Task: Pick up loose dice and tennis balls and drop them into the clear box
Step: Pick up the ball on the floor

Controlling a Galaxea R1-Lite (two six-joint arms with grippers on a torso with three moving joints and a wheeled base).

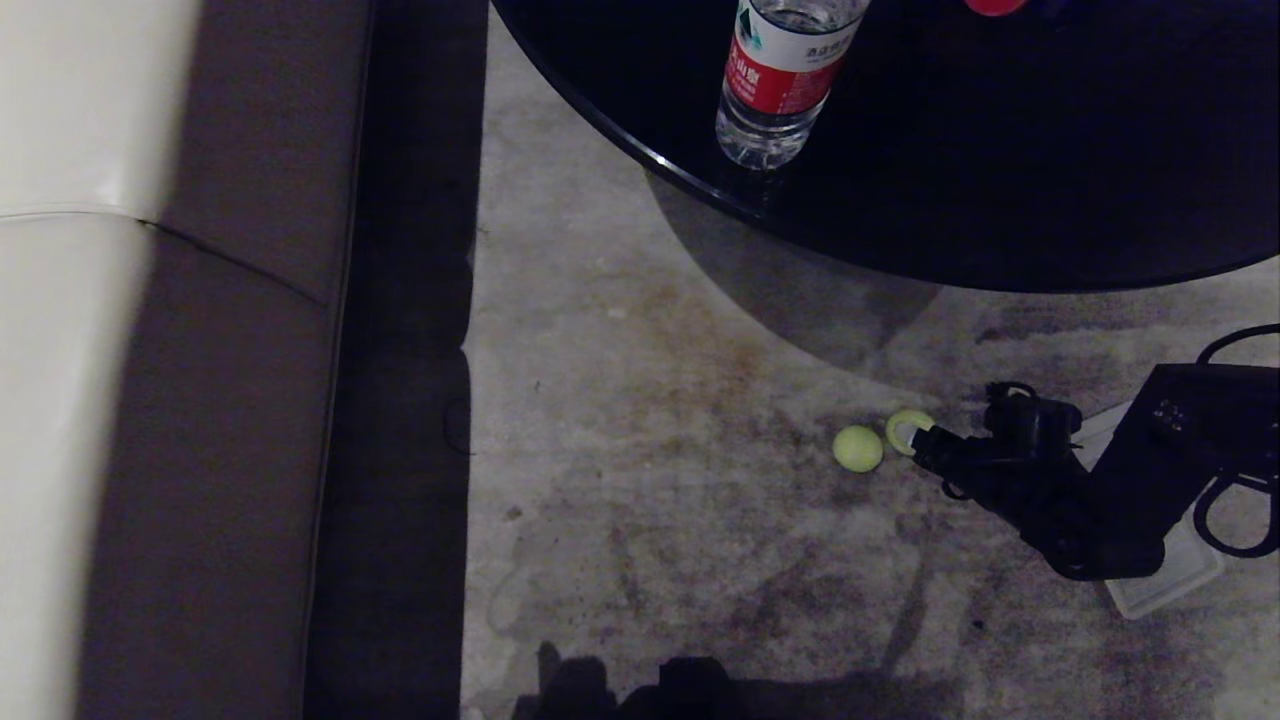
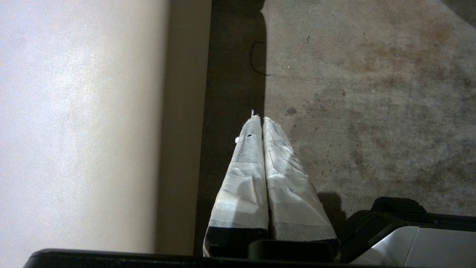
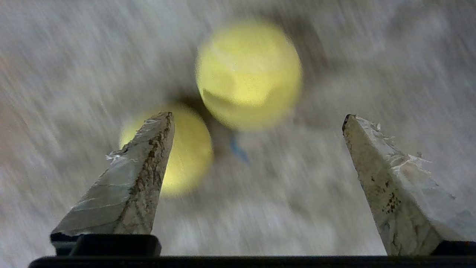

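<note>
A dim room seen from above. At the far left stands a pale sofa (image 1: pixel 80 300) with a brown side panel, and beside it a strip of dark floor.

The left gripper (image 2: pixel 262 121) does not show in the head view. Its own wrist view shows it hanging by the sofa's edge over a grey carpet (image 1: pixel 650 520), its two taped fingers (image 2: pixel 245 178) pressed together with nothing between them.

Right of centre on the carpet lie the two tennis balls, almost touching. The left ball (image 1: pixel 858 448) lies fully in the open. The right ball (image 1: pixel 908 430) is partly hidden behind the tip of the right gripper (image 1: pixel 925 448), which reaches in low from the right on a black arm.

In the right wrist view this gripper's fingers (image 3: pixel 137 178) are spread wide and hold nothing. One ball (image 3: pixel 249 74) sits ahead of the gap, roughly centred between the two tips. The other (image 3: pixel 186 149) lies closer in, half behind one finger. The balls are round, so no axis matters. Judging by this, the spread fingers must straddle one ball without nudging its neighbour.

Under the arm at the far right, a whitish corner of the clear box (image 1: pixel 1160 595) shows. Beyond, a black round table (image 1: pixel 1000 180) carries a water bottle (image 1: pixel 780 80). No dice are visible.
</note>
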